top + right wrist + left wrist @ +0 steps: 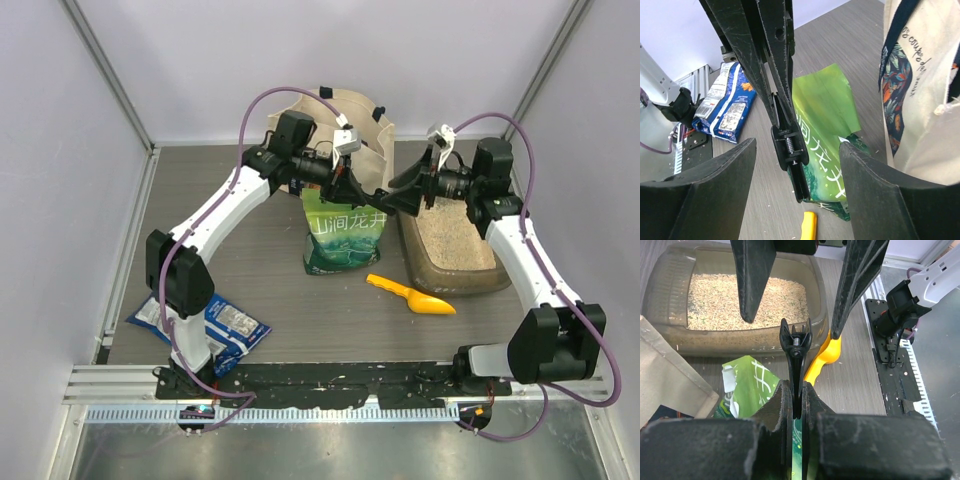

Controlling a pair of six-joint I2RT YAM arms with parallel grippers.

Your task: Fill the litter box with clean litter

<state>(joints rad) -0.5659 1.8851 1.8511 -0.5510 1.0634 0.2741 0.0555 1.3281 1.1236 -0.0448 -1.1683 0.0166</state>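
The litter box (500, 272) stands at the right and holds a layer of pale beige clean litter (452, 240); both show in the left wrist view, box (670, 285) and litter (740, 300). My left gripper (358, 190) (797, 390) is shut on a long black clip (796, 342) above the green-and-white pouch (342, 240), and a green edge shows between its fingers. My right gripper (402, 198) (797, 146) is open, facing the left one, with its fingers (715, 195) on either side of the clip's far end (790, 145) without touching it.
A yellow scoop (412, 297) lies on the table in front of the litter box. A cream canvas tote bag (340, 115) stands behind the pouch. A blue snack bag (205, 322) lies at the near left. Loose granules dot the table.
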